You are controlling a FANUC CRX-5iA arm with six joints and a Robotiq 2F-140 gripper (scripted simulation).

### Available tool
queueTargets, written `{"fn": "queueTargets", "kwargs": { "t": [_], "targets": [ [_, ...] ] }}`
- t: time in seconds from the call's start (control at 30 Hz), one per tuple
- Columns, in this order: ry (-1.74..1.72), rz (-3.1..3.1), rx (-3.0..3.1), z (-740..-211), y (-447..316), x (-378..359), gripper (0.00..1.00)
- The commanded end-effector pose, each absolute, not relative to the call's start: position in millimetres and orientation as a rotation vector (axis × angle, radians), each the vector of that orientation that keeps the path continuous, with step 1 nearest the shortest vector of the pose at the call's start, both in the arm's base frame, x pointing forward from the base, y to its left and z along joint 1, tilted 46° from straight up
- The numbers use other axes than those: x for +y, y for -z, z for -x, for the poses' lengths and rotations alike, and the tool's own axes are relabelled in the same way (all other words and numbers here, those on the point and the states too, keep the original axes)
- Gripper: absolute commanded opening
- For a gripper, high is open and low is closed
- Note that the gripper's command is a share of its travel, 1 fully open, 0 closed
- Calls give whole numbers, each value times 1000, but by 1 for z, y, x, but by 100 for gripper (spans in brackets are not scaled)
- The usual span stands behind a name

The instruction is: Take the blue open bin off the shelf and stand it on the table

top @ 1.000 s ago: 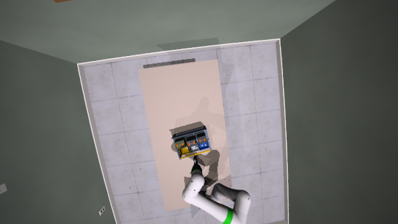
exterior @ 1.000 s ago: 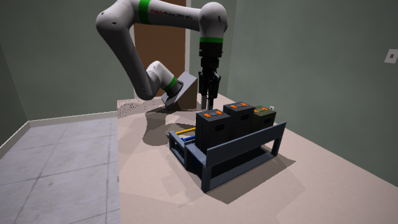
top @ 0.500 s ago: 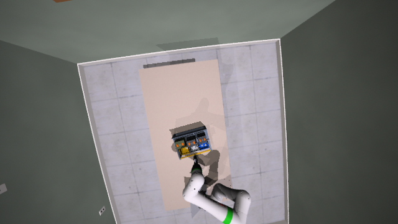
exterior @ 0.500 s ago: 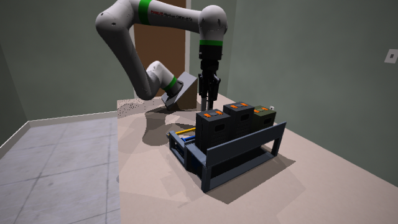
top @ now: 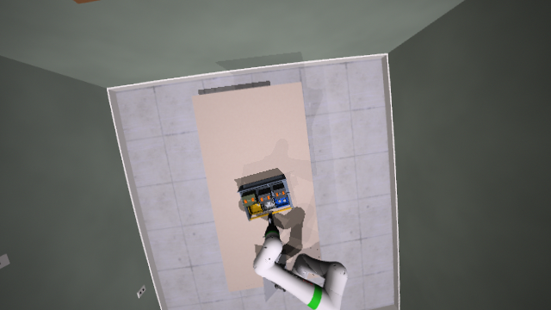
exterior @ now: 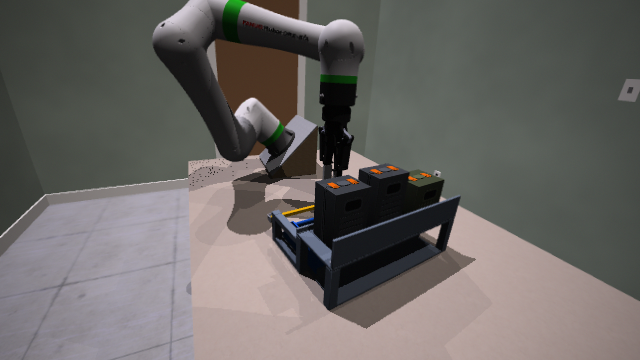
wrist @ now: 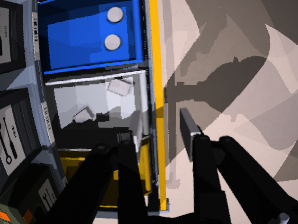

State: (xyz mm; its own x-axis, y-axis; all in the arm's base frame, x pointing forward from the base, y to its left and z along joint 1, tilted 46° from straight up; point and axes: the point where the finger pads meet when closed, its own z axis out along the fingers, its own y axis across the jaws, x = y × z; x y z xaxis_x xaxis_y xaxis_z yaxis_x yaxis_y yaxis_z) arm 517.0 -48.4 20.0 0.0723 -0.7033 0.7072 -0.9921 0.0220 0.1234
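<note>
My fingers sit narrowed, gripping nothing, low in the wrist frame. The blue bin (wrist: 89, 30) lies upper left, on the shelf (exterior: 390, 240).

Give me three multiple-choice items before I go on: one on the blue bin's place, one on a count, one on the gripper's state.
1. Which bin stands right beside the blue bin in the front row?
A. yellow
B. grey
C. green

2. How many round parts lie in the blue bin?
A. one
B. two
C. four

3. The gripper is:
A. clamped on the blue bin
B. clamped on the yellow rail
C. holding nothing, fingers apart

Key: 1 B, the grey bin borders it in the wrist view. 2 B, two pale discs show. 3 C, the yellow rail shows between the fingers, not gripped.
</note>
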Motion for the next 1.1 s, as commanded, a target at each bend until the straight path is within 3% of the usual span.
{"fn": "queueTargets", "kwargs": {
  "t": [0.0,1.07],
  "targets": [
    [-603,-1741,-1690,-515,-4,-65,28],
    [-603,-1741,-1690,-513,4,-73,28]
  ]
}}
